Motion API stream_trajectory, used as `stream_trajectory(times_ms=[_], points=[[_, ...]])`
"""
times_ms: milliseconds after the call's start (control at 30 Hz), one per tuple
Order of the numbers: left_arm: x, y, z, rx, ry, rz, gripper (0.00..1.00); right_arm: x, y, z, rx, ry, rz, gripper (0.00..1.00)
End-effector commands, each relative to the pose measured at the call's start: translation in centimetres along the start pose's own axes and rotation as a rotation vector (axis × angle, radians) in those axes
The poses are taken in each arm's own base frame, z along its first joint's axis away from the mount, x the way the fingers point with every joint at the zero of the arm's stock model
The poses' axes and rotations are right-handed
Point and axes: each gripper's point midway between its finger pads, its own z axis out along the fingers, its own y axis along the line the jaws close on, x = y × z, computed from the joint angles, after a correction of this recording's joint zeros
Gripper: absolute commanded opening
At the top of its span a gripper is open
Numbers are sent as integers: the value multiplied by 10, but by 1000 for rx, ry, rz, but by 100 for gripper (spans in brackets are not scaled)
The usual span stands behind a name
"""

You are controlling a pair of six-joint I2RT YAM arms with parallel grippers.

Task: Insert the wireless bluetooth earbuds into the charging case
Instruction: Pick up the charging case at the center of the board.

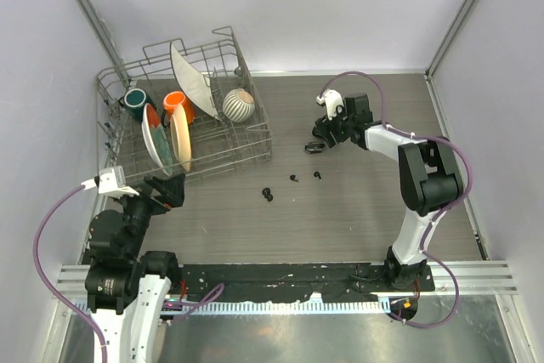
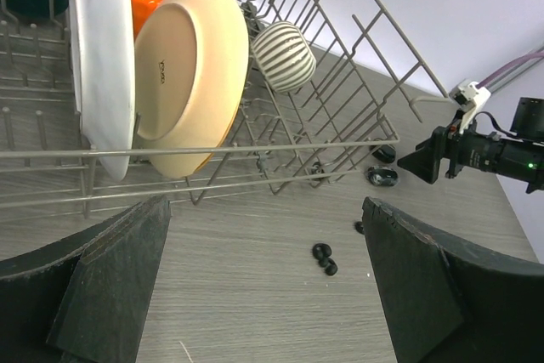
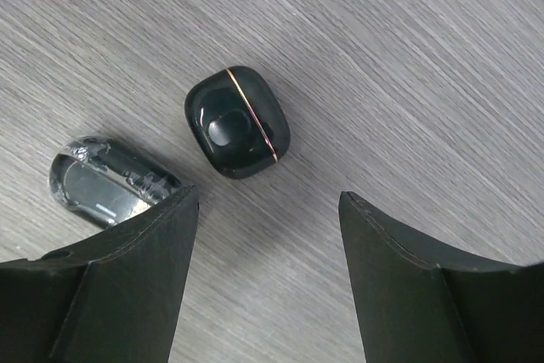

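Note:
Tiny black earbuds lie loose on the wood table: a pair (image 1: pixel 269 194) touching each other, one (image 1: pixel 294 178) and one (image 1: pixel 317 174). The pair shows in the left wrist view (image 2: pixel 324 258), ahead of my open, empty left gripper (image 2: pixel 265 206), which hovers near the rack's front corner (image 1: pixel 166 189). A closed black case with a gold seam (image 3: pixel 238 121) lies just ahead of my open, empty right gripper (image 3: pixel 268 195). A second, glossy clear-wrapped case (image 3: pixel 106 180) lies beside it, partly hidden by my left finger (image 3: pixel 127 278). In the top view the right gripper (image 1: pixel 325 135) is over the cases (image 1: pixel 314 147).
A wire dish rack (image 1: pixel 255 138) with plates, an orange cup, a teal cup and a striped bowl (image 1: pixel 239 104) stands at the back left. It fills the upper left wrist view (image 2: pixel 340 138). Walls border the table on the left, back and right.

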Motion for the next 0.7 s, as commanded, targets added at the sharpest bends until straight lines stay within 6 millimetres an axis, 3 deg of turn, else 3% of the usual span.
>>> stream_trajectory(times_ms=[0, 267, 667], points=[[-5, -7, -1, 38, -22, 2, 100, -33, -4, 10, -49, -85, -140, 72], [-8, -8, -3, 44, -43, 5, 100, -36, -5, 27, -81, -87, -202, 71], [-7, -8, -2, 42, -37, 6, 100, -14, 3, 37, -115, -32, -184, 66]])
